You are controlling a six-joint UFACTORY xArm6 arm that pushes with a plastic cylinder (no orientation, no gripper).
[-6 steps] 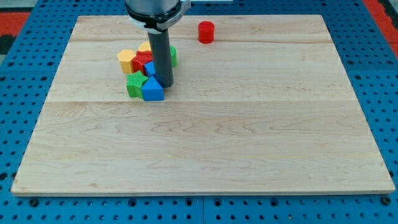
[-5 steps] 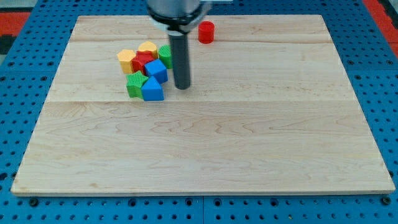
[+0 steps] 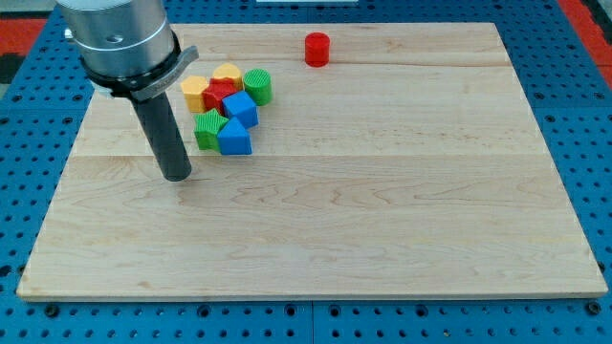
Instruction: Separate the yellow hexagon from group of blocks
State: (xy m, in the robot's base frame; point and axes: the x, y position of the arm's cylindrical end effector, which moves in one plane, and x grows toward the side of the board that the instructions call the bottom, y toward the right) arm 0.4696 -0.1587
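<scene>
Hexagon [image 3: 227,74], yellow, sits at the cluster's top edge, touching the red block [image 3: 221,95]. My tip [image 3: 177,176], a bare rod with nothing to close, stands left-below the cluster; best approach from beneath, pushing it upward.

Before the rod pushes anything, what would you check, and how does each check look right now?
1. My tip in view: ok, at the view's lower left of the cluster.
2. Tip clear of blocks: ok, a gap separates it from the green block.
3. Target found: ok; two yellow blocks, one a hexagon.
4. Target free of neighbours: not ok, both touch the red block.
5. Red cylinder out of the way: ok.
</scene>
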